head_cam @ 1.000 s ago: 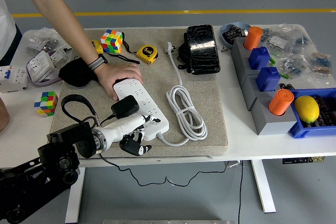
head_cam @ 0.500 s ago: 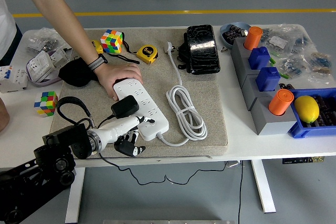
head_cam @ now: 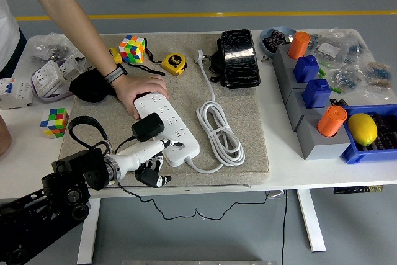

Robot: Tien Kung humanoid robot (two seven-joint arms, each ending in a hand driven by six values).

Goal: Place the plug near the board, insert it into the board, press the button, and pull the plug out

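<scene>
Left hand (head_cam: 147,156) at near end of board (head_cam: 169,130), fingers' grip unclear; plug (head_cam: 147,127) seated. Press button squarely; person's hand (head_cam: 138,91) steadies far end.

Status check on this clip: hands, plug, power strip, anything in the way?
Left hand at the power strip's near end, fingers curled, empty. Black plug seated in strip. Person's hand holds strip's far end. Right arm out of view.

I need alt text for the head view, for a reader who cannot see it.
The robot's left hand reaches from the lower left to a white power strip on a grey mat, a black plug just above it. A person's hand steadies the strip's far end; its white cable lies coiled beside it.
</scene>
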